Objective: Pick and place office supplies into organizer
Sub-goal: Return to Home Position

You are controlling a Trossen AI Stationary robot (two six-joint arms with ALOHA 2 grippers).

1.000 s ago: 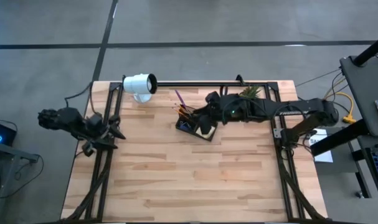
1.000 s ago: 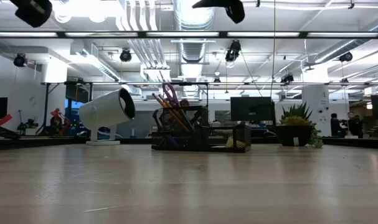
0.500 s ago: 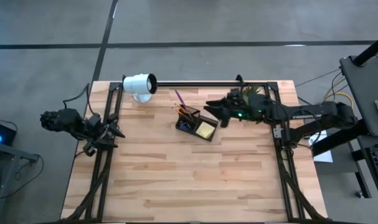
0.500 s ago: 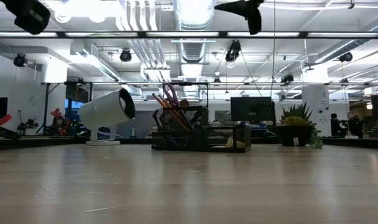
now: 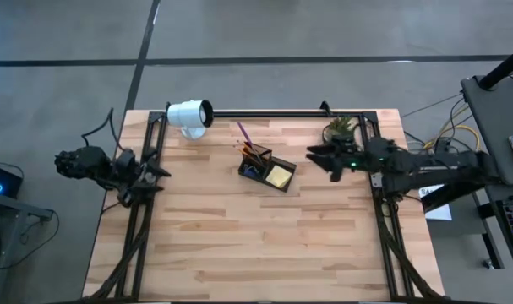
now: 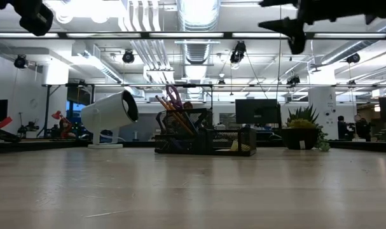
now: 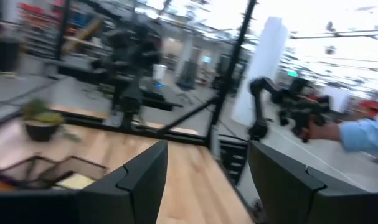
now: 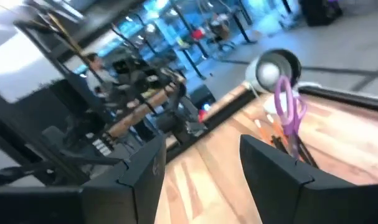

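Two empty claws, both half open: right claw (image 5: 319,160) hangs at three o'clock of the organizer (image 5: 258,169), left claw (image 5: 157,173) at nine, since supplies (image 5: 279,176) apparently stowed.

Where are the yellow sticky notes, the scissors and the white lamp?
yellow sticky notes (image 5: 279,176): high view, middle of the pad's top sheet.
scissors (image 6: 173,97): low view, purple handle.
white lamp (image 5: 187,114): high view, middle of its cylindrical body.

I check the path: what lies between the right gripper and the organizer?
Nothing: the high view shows only bare table between the right gripper and the organizer. The left gripper is at the table's left edge.
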